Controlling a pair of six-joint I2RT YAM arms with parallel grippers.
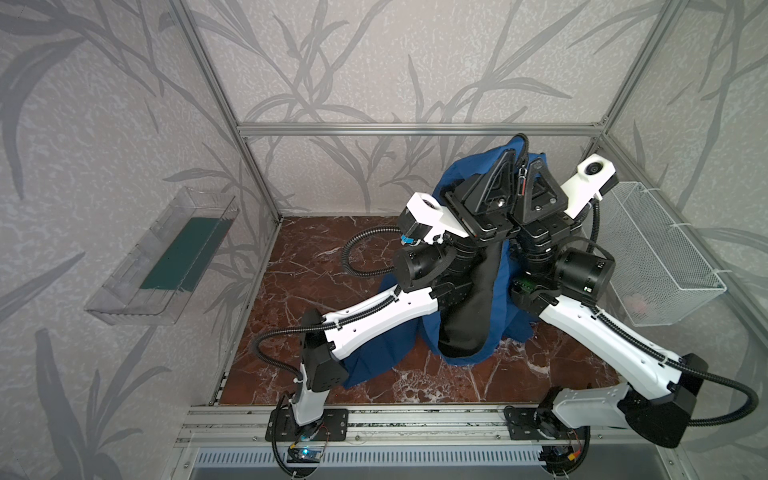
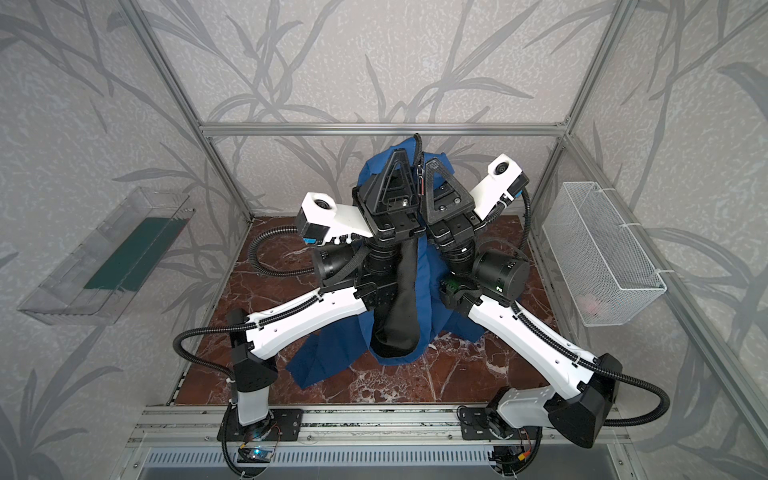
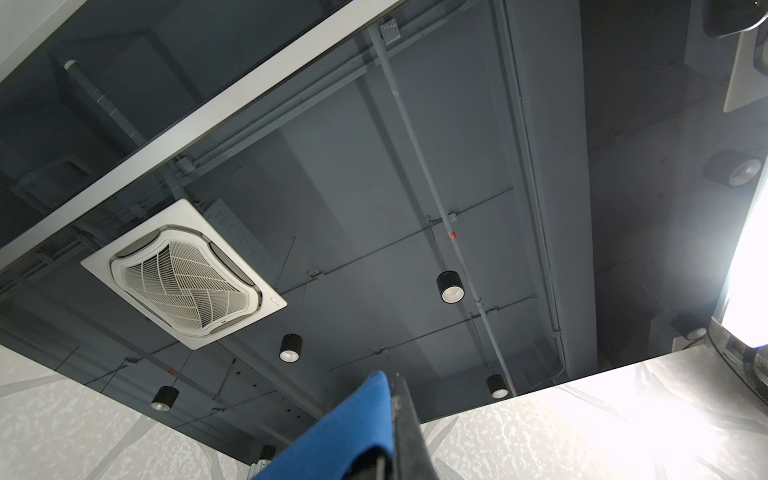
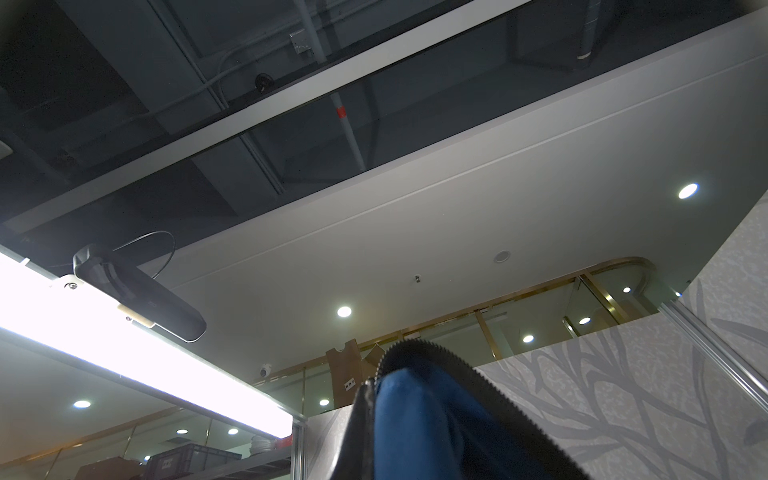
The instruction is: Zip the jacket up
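Currently both arms stand upright side by side over the far part of the marble tabletop, fingers pointing up, with the jacket hanging between them. The left gripper is pinched fully closed on a blue fold at the top of the garment; its wrist view shows only that fold beside one dark finger. The right gripper is likewise clamped tight, on the adjoining front edge, where the zipper teeth arc over the blue cloth. Judgement: holding the two front edges high and close together lets the garment's weight pull the opening straight, so the halves line up for zipping. The black lining shows down the middle, so the front is open over most of its length. The hem pools on the tabletop near the arm bases. A small metal piece sits between the grippers; it may be the slider, cannot tell. Containers: the clear bin on the left wall holds a flat dark green sheet, nothing else visible. The wire basket on the right wall has a small pinkish item at the bottom, too blurred to identify.
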